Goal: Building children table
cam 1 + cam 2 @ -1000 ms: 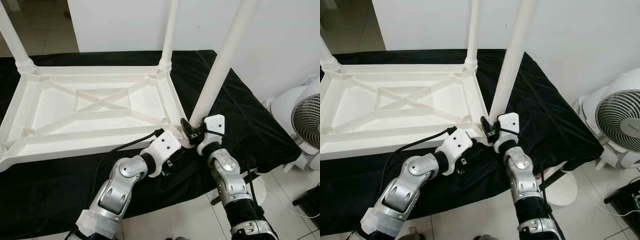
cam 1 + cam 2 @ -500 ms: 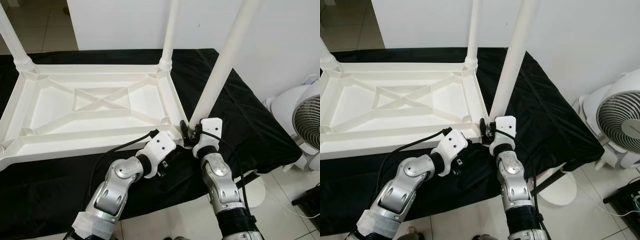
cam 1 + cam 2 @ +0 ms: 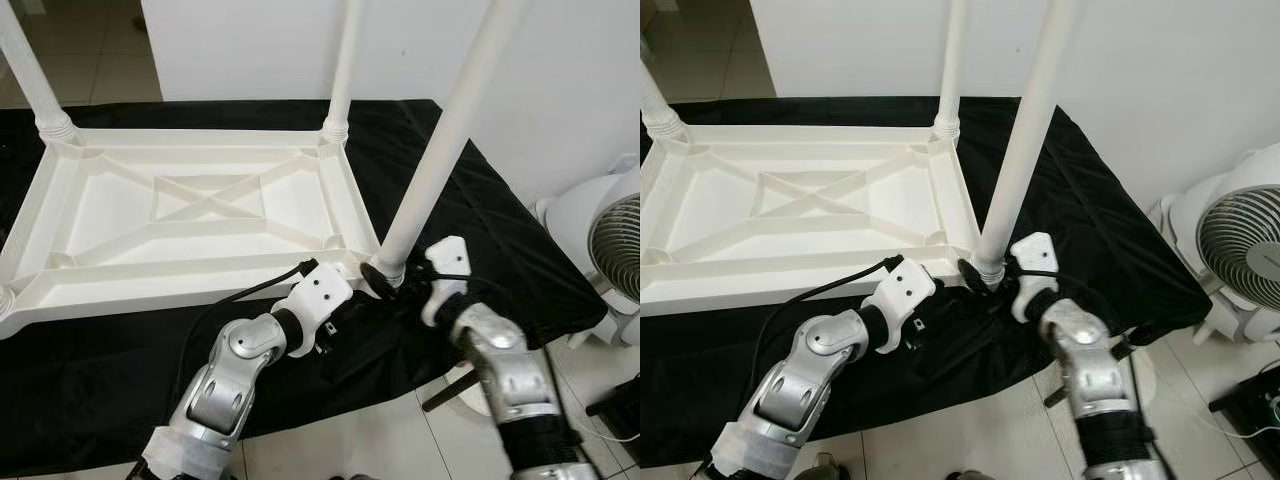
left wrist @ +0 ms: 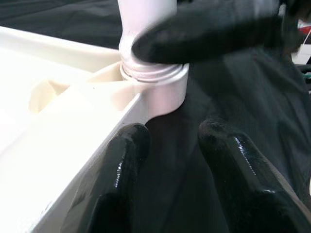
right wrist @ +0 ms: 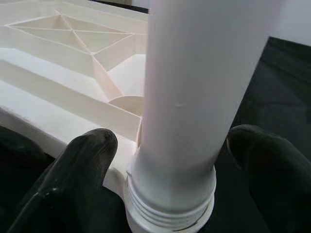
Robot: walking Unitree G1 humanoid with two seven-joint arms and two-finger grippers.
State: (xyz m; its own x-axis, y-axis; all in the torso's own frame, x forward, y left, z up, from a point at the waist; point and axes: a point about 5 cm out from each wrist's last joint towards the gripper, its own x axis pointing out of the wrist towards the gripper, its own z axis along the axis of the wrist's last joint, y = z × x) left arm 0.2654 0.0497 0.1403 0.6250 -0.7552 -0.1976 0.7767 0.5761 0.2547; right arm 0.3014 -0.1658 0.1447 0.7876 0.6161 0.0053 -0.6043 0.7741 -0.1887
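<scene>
Legible text, labels, brands, numbers, signs: none. The white plastic upturned table (image 3: 200, 215), black cloth (image 3: 500, 250) and white round fan (image 3: 610, 250) appear unmarked, though fine print may be unresolved.

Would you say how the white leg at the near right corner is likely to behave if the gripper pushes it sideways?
The leg looks like stiff, smooth plastic, so fingers may slip. Tall and seated only at its threaded base, it could tilt or bind in the tabletop socket.
</scene>
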